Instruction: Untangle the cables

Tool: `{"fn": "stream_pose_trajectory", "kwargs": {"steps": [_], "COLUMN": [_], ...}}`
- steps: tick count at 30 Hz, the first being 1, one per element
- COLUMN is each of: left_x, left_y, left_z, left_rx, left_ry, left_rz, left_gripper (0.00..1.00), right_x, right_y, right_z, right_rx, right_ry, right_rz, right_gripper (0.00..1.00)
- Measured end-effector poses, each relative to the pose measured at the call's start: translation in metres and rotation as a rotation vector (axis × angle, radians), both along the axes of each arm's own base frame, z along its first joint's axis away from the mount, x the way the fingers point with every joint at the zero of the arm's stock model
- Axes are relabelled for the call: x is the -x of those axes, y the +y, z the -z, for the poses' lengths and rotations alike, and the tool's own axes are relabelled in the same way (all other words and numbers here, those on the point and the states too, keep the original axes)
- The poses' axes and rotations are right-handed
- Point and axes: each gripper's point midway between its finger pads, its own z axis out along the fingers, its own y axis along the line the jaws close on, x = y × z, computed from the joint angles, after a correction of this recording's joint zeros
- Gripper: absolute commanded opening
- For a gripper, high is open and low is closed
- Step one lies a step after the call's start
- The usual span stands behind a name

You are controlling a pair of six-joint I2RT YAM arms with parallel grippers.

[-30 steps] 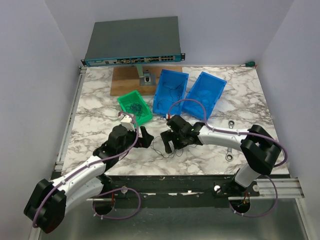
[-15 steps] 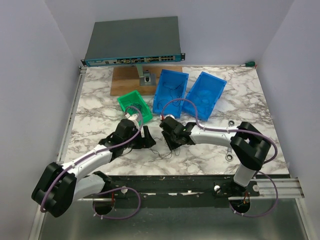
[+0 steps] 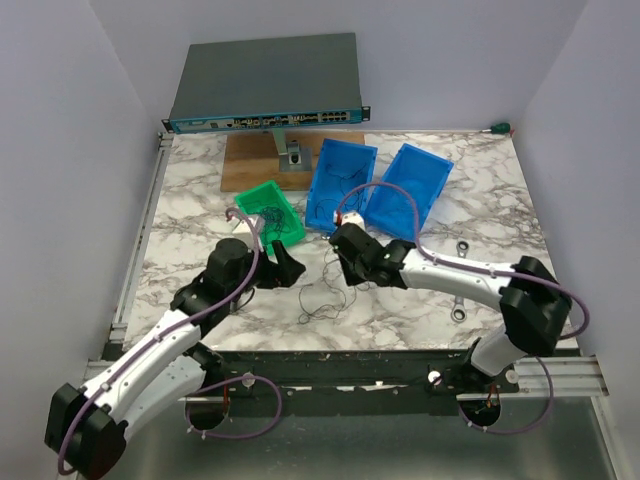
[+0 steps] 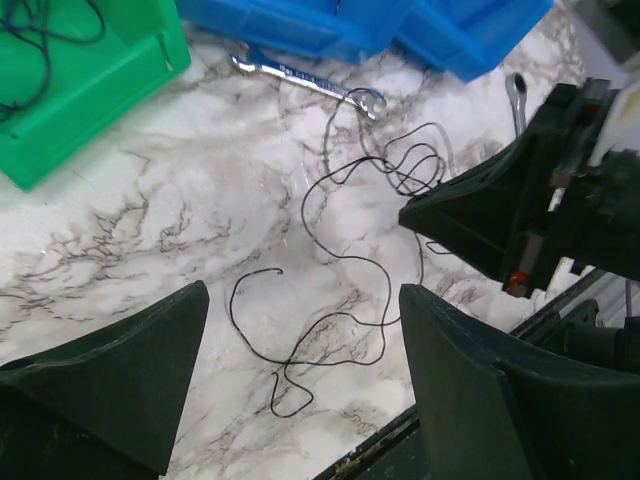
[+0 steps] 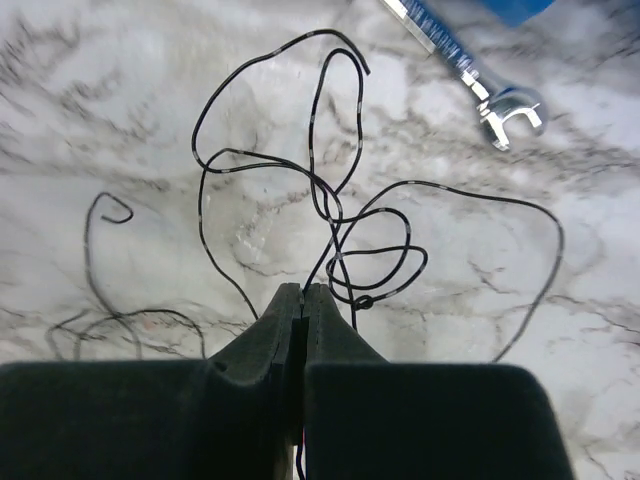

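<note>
The cables are thin dark wires sprawled in loose loops on the marble near the front edge; one strand curls between my two arms. My right gripper is shut, its fingertips pinching a black wire that leads up into a knotted cluster of loops. My left gripper hangs open just left of the wires, and its wide-apart fingers frame the loose strand without touching it. The right gripper shows from the left wrist beside the tangle.
A green bin with more wires stands behind the left gripper, two blue bins behind the right. Silver wrenches lie nearby. A network switch and wooden board sit at the back. The table's front edge is close.
My right gripper went from open to shut on a wire and drew back slightly, away from the front edge. My left gripper rose a little and stays open.
</note>
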Motion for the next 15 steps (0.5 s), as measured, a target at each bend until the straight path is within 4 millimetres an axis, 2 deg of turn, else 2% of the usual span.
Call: {"fn": "stream_pose_trajectory", "kwargs": {"steps": [3,5,9,15], "left_x": [-0.001,-0.001,0.001,0.001], "left_y": [0.009,0.015,0.019,0.019], "left_z": [-0.018,-0.022,-0.015,-0.005], "left_rx": [0.024,0.033,0.031,0.025], "left_ry": [-0.069,-0.093,-0.079,-0.043], "left_rz": [-0.045,-0.075,-0.097,-0.104], "left_gripper": [0.83,0.83,0.84,0.84], "right_x": [-0.012,-0.022,-0.042,-0.077], "right_y": [-0.002,-0.001,0.003,0.006], "right_z": [-0.038,-0.066,-0.120,-0.187], "right_rx": [-0.050,-0.086,-0.149,-0.149], "right_ry": [-0.086,-0.155,-0.277,-0.449], "right_rz": [0.054,0.087,0.133,0.215], "right_gripper": [0.01,0.01,0.01,0.01]}}
